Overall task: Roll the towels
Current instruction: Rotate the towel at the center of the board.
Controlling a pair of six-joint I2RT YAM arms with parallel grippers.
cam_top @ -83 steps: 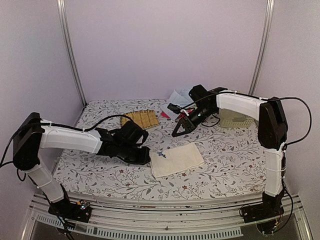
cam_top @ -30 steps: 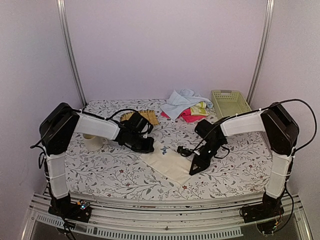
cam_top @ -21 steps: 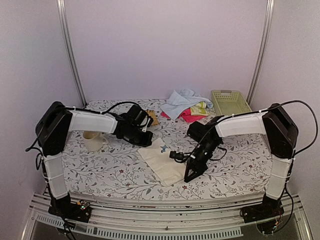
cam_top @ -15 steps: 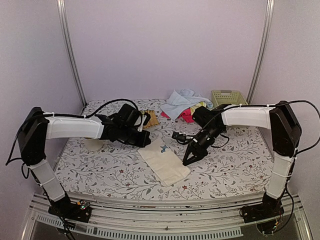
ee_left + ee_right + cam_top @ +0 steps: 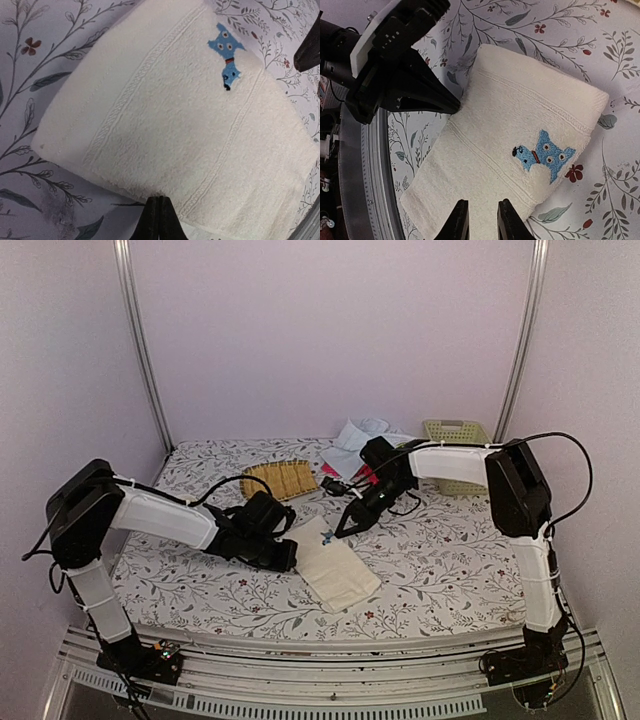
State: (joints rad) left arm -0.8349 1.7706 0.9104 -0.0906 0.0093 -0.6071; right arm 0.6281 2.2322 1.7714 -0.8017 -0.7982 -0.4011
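A cream-white towel [image 5: 340,565] lies folded into a long strip, running diagonally across the middle of the table. A small blue dog mark [image 5: 542,156] sits near its far end. My left gripper [image 5: 290,558] is shut, and its tips touch the towel's [image 5: 175,125] left long edge at table level [image 5: 159,202]. My right gripper [image 5: 343,530] hovers over the far end of the towel [image 5: 510,150]. Its fingers stand slightly apart [image 5: 482,220] with nothing between them. More towels lie in a pile [image 5: 362,430] at the back, one whitish-blue and one pink [image 5: 330,469].
A tan slatted mat [image 5: 280,478] lies at the back left of the towel. A pale green lattice basket [image 5: 448,428] stands at the back right, partly hidden by the right arm. The left gripper body [image 5: 405,60] fills the upper left of the right wrist view.
My right gripper moved from the towel's near right side up to its far end. My left gripper came down from the far corner to the left long edge. The towel stays a narrow strip.
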